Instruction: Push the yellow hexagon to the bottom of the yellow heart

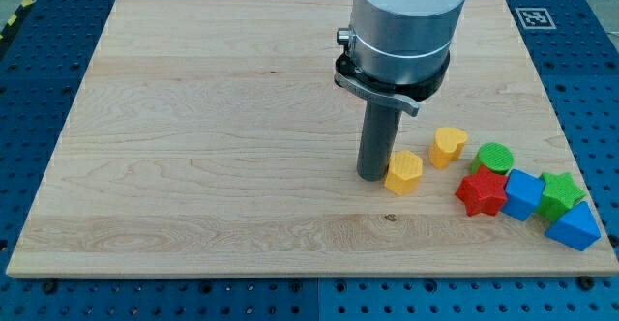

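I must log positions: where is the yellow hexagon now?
Yellow hexagon lies at the view's lower right, touching my tip on its left, just below-left of the yellow heart.

My tip is resting on the counter, touching the yellow hexagon from the view's left. The yellow heart is sitting just up-right of the hexagon. The green cylinder, red star, blue cube, green star and blue triangle are clustering near the counter's bottom-right corner.

My matt dark rod is resting on a smooth, pale wooden worktop; my brushed metal housing is gleaming softly.
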{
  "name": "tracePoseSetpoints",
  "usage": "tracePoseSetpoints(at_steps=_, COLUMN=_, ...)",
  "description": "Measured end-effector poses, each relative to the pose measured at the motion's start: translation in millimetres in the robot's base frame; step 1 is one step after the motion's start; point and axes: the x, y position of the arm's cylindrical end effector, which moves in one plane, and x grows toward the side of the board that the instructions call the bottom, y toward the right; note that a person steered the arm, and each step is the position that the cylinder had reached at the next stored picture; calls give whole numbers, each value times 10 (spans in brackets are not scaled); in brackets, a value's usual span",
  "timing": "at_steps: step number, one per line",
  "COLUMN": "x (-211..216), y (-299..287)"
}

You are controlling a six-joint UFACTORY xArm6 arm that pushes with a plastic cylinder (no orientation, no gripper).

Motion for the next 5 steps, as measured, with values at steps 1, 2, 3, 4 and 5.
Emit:
tracePoseSetpoints(at_steps=1, x=121, y=26)
tracePoseSetpoints(at_steps=2, x=188, y=187)
tracePoseSetpoints(at_steps=3, x=188, y=388)
tracePoseSetpoints(at_steps=4, x=188, y=431)
tracePoseSetpoints(at_steps=5, x=-54, y=-112)
